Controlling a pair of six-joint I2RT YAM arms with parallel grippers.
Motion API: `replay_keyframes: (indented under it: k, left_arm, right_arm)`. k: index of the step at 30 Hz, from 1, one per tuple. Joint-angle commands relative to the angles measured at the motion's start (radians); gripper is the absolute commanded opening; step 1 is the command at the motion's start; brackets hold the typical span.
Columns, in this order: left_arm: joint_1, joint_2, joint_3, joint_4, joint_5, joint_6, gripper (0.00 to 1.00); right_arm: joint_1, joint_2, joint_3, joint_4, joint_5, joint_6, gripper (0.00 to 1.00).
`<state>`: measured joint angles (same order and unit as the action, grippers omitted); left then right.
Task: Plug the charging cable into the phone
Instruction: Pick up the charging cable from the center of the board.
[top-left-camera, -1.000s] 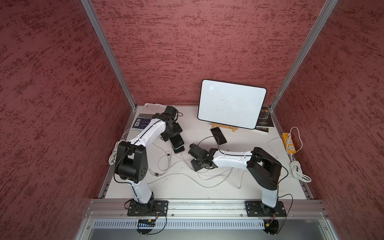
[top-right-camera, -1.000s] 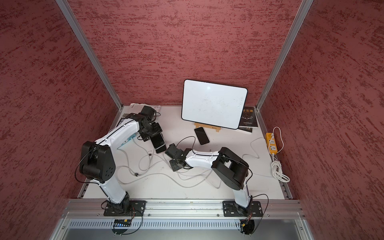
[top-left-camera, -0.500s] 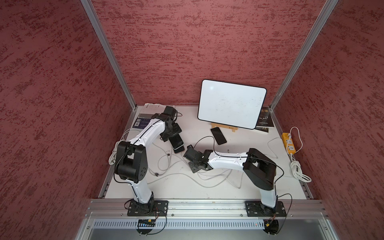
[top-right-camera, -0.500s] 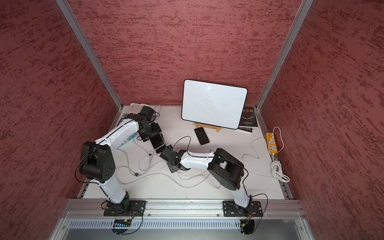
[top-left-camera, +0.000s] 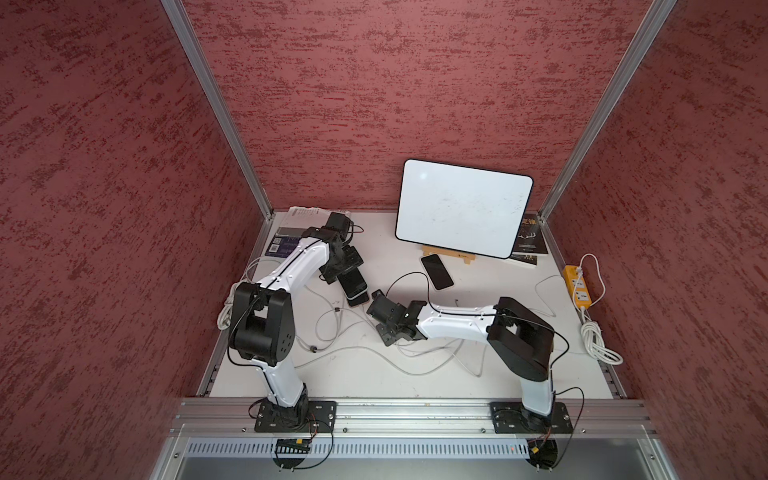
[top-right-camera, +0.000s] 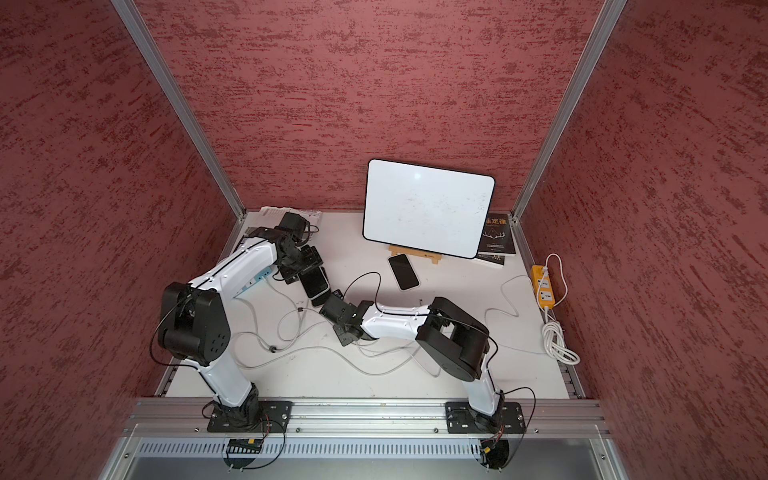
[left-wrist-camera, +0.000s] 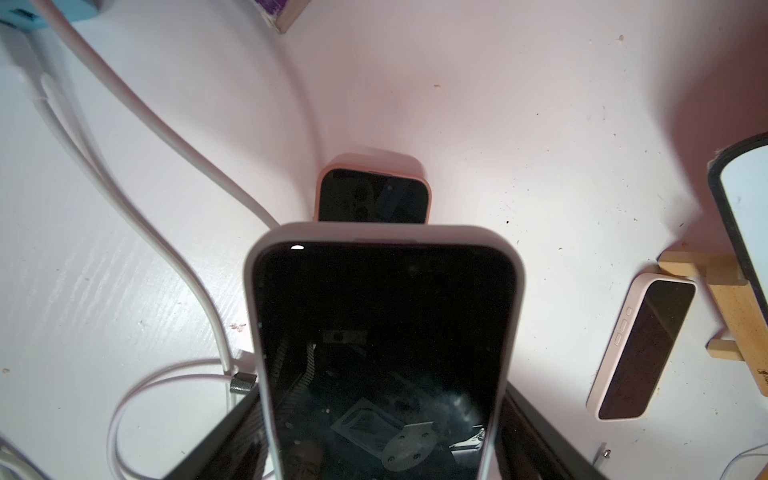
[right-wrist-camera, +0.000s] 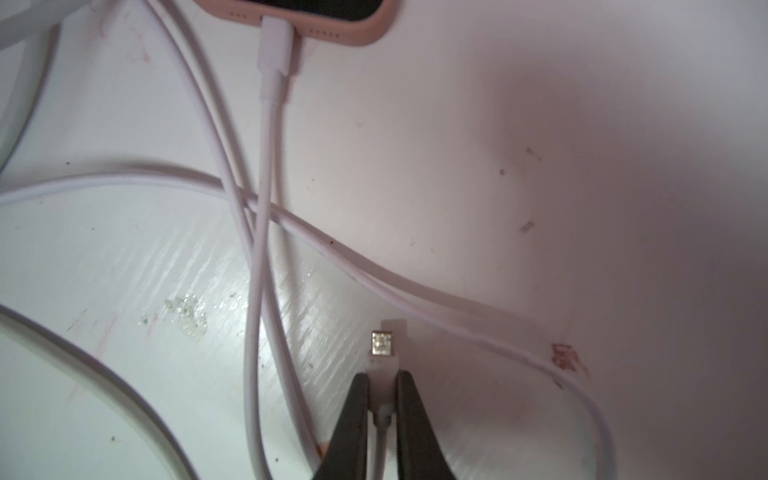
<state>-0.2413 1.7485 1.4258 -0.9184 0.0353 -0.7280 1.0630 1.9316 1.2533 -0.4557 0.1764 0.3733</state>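
Pinching the charging cable (right-wrist-camera: 382, 361) by its plug in the tightly closed right gripper (right-wrist-camera: 381, 380), with tip jutting just beyond the fingertips, near the white-cased phone (left-wrist-camera: 382, 332) clamped in the wide-set left gripper (top-left-camera: 348, 274).

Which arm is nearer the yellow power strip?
Right. The right arm has its elbow just inward of the power strip; the left arm reaches far across from it.

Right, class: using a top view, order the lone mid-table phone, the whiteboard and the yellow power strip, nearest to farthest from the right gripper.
From the right gripper:
1. lone phone, mid-table.
2. whiteboard, propped at the back.
3. yellow power strip, far right side.
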Motion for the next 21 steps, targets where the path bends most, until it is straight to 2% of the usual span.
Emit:
replay_keyframes:
  k: [1, 6, 9, 16, 21]
  left_arm:
    - [0.006, -0.058, 0.009, 0.016, 0.031, -0.027, 0.00]
    - [0.005, -0.114, -0.011, -0.005, 0.064, -0.075, 0.00]
    - [0.000, -0.166, -0.046, -0.001, 0.080, -0.114, 0.00]
    - [-0.085, -0.243, -0.065, -0.003, 0.035, -0.177, 0.00]
    - [-0.135, -0.233, -0.051, -0.030, -0.012, -0.201, 0.00]
  right_arm:
    - [-0.006, -0.146, -0.039, 0.142, -0.017, -0.157, 0.00]
    - [-0.006, -0.385, -0.224, 0.361, -0.091, -0.328, 0.00]
    - [-0.006, -0.460, -0.315, 0.445, -0.143, -0.403, 0.00]
    - [-0.005, -0.519, -0.435, 0.645, -0.235, -0.471, 0.00]
    - [-0.005, -0.494, -0.409, 0.637, -0.188, -0.470, 0.00]
